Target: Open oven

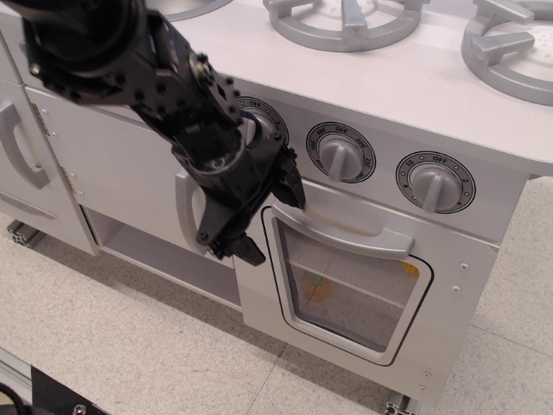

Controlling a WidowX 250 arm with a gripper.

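Note:
The white toy oven (449, 285) sits under three grey knobs. Its door is shut, with a rounded clear window (350, 290) framed in grey and a wide horizontal grey handle (346, 226). My black gripper (272, 220) is open, just left of the door's upper left corner. One fingertip (294, 192) is near the handle's left end and the other fingertip (251, 252) hangs lower by the door's left edge. I cannot tell whether either touches the oven. The arm covers the leftmost knob (259, 117) in part.
A white cabinet door with a vertical grey handle (183, 212) stands left of the oven, partly behind my arm. Another cabinet handle (19, 154) is at far left. Grey stove burners (346, 22) sit on the countertop. A pale tiled floor (130, 346) lies below.

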